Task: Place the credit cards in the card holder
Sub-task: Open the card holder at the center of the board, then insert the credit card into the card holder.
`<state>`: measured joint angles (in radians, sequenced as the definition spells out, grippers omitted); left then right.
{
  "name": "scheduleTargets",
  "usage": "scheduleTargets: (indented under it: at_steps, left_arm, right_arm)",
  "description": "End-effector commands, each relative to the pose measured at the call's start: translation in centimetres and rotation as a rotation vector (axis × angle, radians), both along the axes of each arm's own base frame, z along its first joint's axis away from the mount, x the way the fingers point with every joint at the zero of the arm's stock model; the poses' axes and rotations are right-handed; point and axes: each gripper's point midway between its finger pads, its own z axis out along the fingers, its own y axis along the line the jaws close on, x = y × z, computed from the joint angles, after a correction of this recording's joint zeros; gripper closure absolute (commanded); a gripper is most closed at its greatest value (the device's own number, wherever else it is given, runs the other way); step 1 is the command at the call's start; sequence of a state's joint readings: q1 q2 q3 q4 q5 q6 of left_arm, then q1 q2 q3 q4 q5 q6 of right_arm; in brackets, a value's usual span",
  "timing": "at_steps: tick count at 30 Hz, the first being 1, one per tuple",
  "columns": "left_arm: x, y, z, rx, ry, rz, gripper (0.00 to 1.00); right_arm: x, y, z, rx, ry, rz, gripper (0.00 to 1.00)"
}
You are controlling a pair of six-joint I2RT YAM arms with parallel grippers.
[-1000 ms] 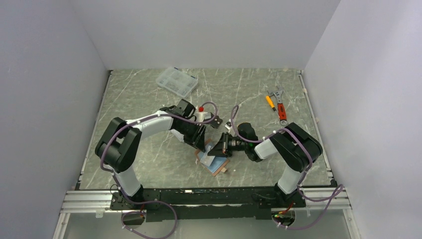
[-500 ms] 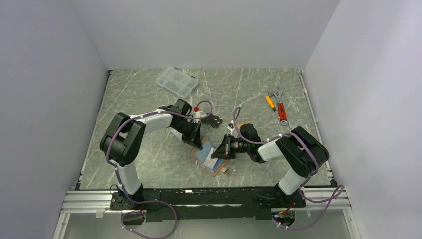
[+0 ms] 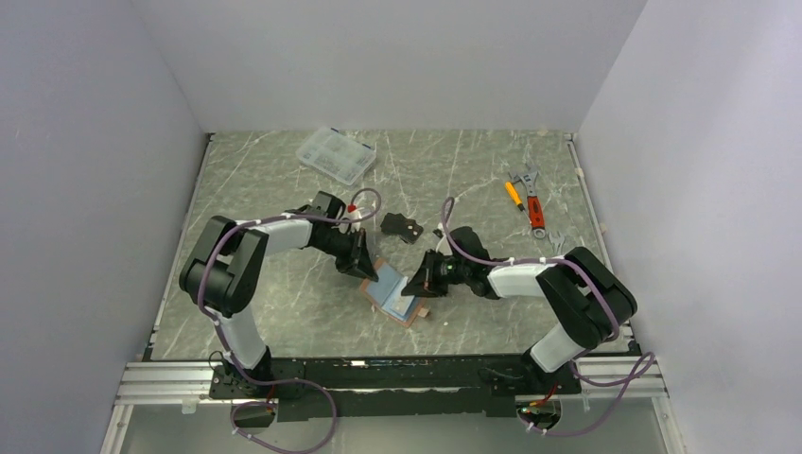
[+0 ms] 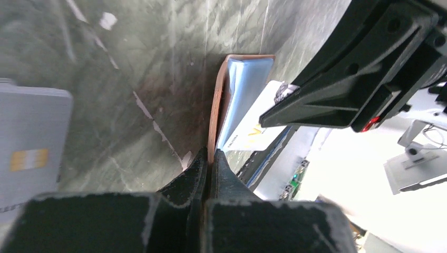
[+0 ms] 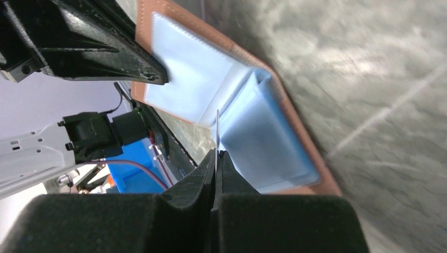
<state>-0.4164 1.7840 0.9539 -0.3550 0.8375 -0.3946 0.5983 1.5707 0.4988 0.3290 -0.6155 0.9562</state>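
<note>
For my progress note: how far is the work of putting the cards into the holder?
Done: the card holder lies open, the left gripper pinching its brown edge. In hand: the right gripper holds one card at the blue pocket, not inside yet. Left: the black card and the silver-grey card lie on the table.

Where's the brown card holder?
Top view: the card holder lies open at the near middle of the table, between the left gripper, pinching its edge, and the right gripper.
</note>
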Motion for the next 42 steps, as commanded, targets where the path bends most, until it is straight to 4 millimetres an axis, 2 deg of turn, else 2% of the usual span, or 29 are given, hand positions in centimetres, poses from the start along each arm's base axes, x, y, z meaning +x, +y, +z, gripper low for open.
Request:
scheduleTargets:
  at_steps: [1, 6, 10, 15, 21, 26, 35, 42]
  left_arm:
    - [2.1, 0.2, 2.3, -0.098, -0.023, 0.059, 1.00]
    - [2.6, 0.7, 1.7, -0.127, -0.013, 0.103, 0.99]
    - [1.9, 0.6, 1.2, -0.149, -0.017, 0.073, 0.98]
    - [0.6, 1.3, 0.4, -0.132, -0.033, 0.055, 0.97]
    - [0.7, 1.9, -0.5, -0.074, -0.049, 0.052, 0.97]
    - [0.4, 2.6, -1.2, -0.016, -0.091, 0.061, 0.96]
    - [0.0, 2.7, -1.3, 0.017, -0.132, 0.037, 0.93]
    - [-0.9, 1.5, -0.2, -0.038, -0.149, 0.002, 0.79]
  right_arm:
    - [2.8, 0.9, 1.6, -0.030, -0.092, -0.066, 1.00]
    - [3.9, 2.2, 2.5, -0.023, -0.117, -0.074, 1.00]
    - [3.1, 2.5, 1.6, -0.051, -0.084, -0.046, 1.00]
    - [3.0, 1.9, 0.8, -0.054, -0.095, -0.100, 1.00]
    - [2.8, 3.1, 0.3, -0.045, -0.119, -0.143, 1.00]
    - [1.6, 2.5, -0.9, -0.033, -0.066, -0.171, 1.00]
    - [0.4, 1.5, -2.3, -0.047, -0.032, -0.257, 1.00]
    - [0.3, 1.1, -2.3, -0.068, -0.043, -0.264, 1.00]
